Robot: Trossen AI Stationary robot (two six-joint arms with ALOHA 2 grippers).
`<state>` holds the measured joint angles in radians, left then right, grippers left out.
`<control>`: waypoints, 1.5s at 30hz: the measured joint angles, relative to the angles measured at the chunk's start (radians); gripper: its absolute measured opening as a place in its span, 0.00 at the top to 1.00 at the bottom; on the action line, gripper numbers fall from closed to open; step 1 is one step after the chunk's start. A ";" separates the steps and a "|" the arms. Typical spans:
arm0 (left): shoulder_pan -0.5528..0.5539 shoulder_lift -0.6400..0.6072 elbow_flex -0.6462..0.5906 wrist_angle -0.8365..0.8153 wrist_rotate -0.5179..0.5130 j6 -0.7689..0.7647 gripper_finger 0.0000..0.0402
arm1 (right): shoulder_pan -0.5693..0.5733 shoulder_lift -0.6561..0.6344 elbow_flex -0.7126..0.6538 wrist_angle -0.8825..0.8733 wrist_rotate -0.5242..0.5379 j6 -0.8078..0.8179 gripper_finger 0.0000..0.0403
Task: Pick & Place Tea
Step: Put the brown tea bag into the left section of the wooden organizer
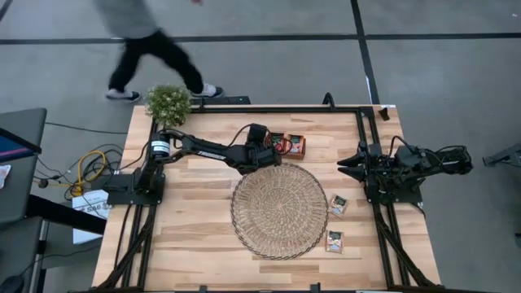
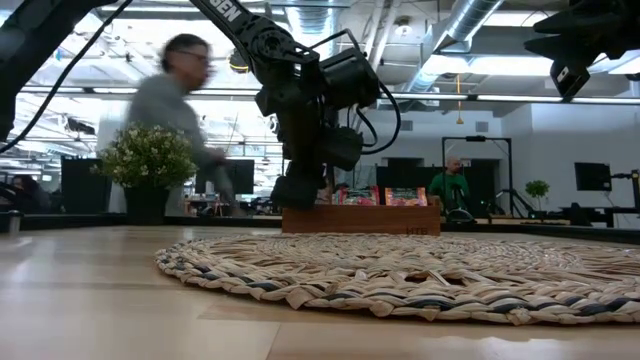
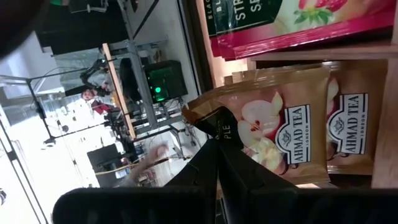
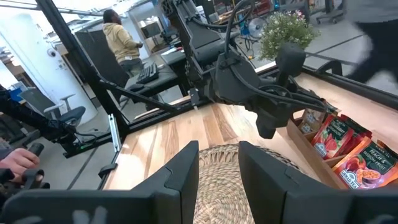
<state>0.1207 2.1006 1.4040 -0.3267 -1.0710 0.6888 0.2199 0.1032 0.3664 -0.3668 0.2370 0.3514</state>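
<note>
At the left of the wooden surface point(image 1: 187, 236) the left arm is stretched toward the small wooden tray point(image 1: 291, 146) at the far edge, and its left pincer point(image 3: 217, 163) is seen closed in front of a brown apple tea sachet point(image 3: 273, 134) standing in that tray, beside a red strawberry sachet point(image 3: 292, 18). The sachet is judged not yet gripped. In the middle, the round woven mat point(image 1: 279, 210) is left bare. Just right of the mat, two tea sachets point(image 1: 337, 205) are laid flat on the surface, so some placing is judged done, while several sachets are left in the tray. At the far right, the right pincer point(image 4: 218, 163) is parked with its fingers apart, holding nothing.
</note>
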 joint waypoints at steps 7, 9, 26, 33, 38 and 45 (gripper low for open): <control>0.000 0.000 0.000 0.000 -0.001 0.000 1.00 | 0.000 0.000 0.000 0.000 0.000 0.000 0.74; 0.000 0.000 0.000 0.000 -0.001 0.000 1.00 | 0.000 0.000 0.000 0.000 0.000 0.000 0.74; 0.000 -0.001 0.000 -0.003 0.001 0.000 0.91 | 0.000 0.000 0.000 0.000 0.000 -0.001 0.74; -0.001 -0.001 0.000 0.000 -0.009 -0.001 0.77 | 0.000 0.000 0.000 0.000 0.000 0.007 0.74; -0.009 -0.007 0.000 0.052 -0.052 0.015 0.71 | 0.000 0.000 0.000 0.000 0.000 0.008 0.74; -0.029 -0.013 0.130 0.033 -0.220 0.086 0.70 | 0.000 0.000 0.000 0.000 0.000 0.008 0.74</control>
<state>0.0920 2.0878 1.5341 -0.2936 -1.2908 0.7748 0.2201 0.1033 0.3664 -0.3664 0.2369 0.3595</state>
